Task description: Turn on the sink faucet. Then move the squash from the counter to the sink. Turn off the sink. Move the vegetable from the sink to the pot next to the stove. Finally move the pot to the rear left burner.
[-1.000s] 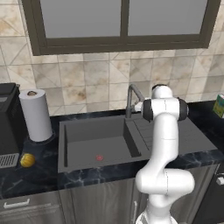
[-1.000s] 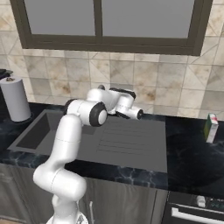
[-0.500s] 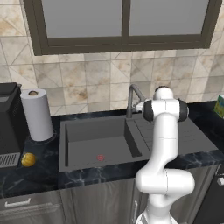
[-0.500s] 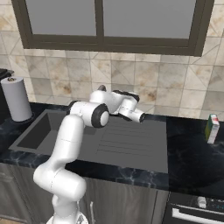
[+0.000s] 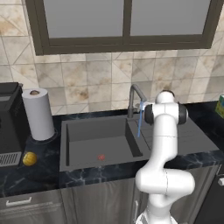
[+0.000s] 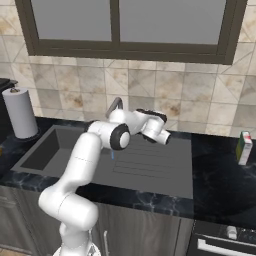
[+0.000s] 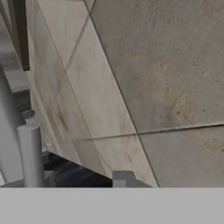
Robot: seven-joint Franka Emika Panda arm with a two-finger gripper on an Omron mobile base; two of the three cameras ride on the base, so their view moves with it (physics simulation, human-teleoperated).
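Left base view: water runs from the faucet (image 5: 136, 97) into the sink (image 5: 96, 140). My pincer (image 6: 161, 135) sits just right of the faucet; whether it is clenched I cannot tell. The squash (image 5: 29, 158) lies on the counter (image 5: 30, 173), well left of the faucet.

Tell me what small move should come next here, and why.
Probably pull the hand away from the faucet and swing left toward the squash. A thin blue stream already falls from the spout into the sink, so the water looks on, while the squash sits on the counter by the paper towel roll.
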